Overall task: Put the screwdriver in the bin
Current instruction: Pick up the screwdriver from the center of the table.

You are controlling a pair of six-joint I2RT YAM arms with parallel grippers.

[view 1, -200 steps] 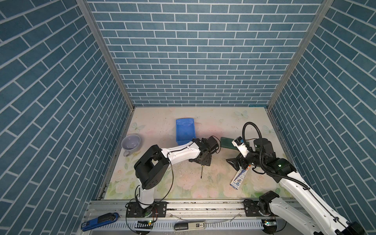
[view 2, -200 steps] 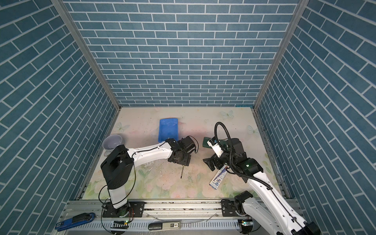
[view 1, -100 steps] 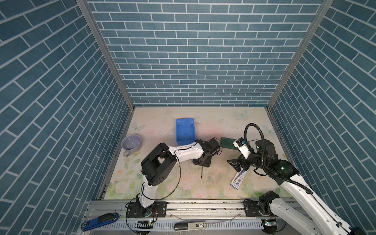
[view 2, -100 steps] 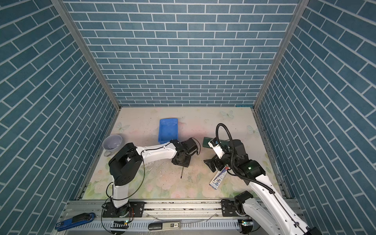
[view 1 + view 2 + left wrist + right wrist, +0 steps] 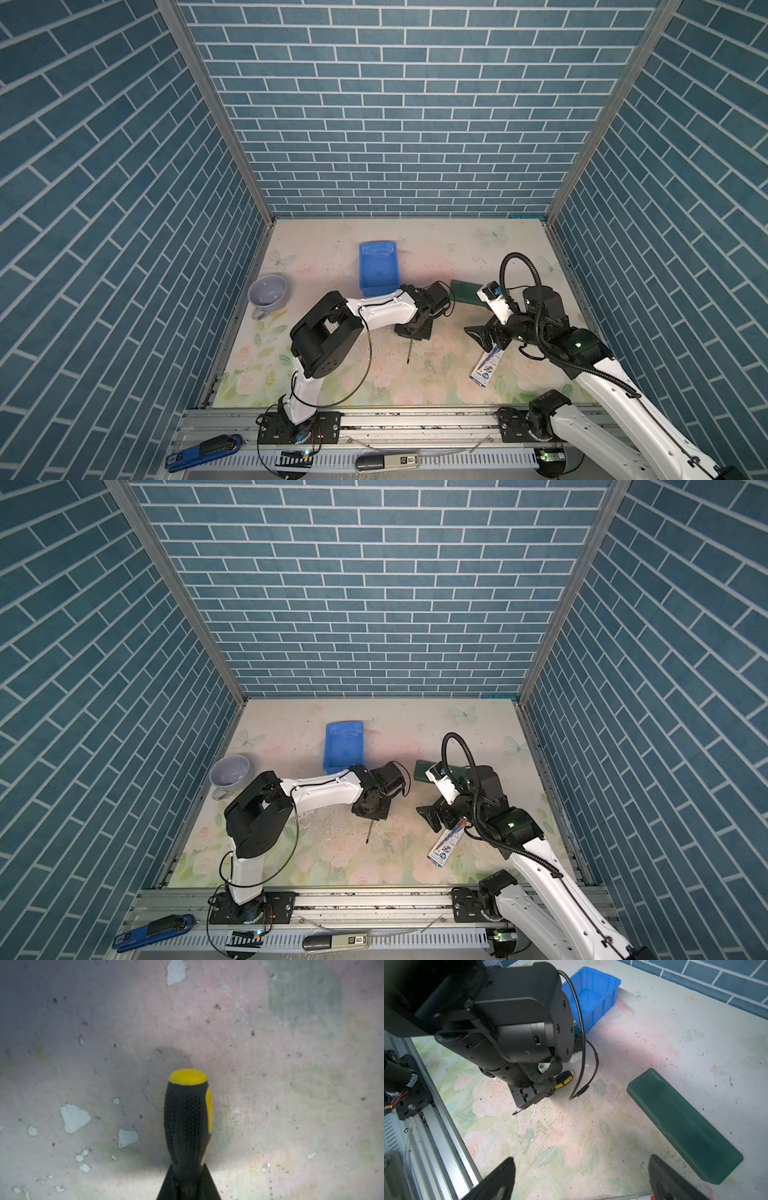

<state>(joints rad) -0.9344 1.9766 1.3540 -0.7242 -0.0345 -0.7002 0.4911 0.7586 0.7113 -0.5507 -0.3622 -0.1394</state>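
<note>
The screwdriver (image 5: 188, 1122) lies on the floral mat, its black handle with a yellow cap pointing away from my left gripper (image 5: 188, 1167), which is shut on the handle's narrow end. In both top views the gripper (image 5: 413, 330) (image 5: 371, 810) presses down on the mat, and the thin shaft (image 5: 409, 351) (image 5: 368, 831) sticks out toward the front. The blue bin (image 5: 378, 270) (image 5: 343, 748) stands just behind the left wrist, with nothing in it. My right gripper (image 5: 581, 1176) (image 5: 484, 336) hovers open to the right, nothing between its fingers.
A dark green flat case (image 5: 465, 291) (image 5: 683, 1124) lies right of the bin. A packaged pen (image 5: 486, 365) lies under the right arm. A lavender mug (image 5: 268, 291) stands at the left edge. A blue-black utility knife (image 5: 203, 451) rests on the front rail.
My left gripper's jaws have shut on the screwdriver's handle, and the left arm's elbow has swung lower. The screwdriver stays on the mat. The right arm has barely moved.
</note>
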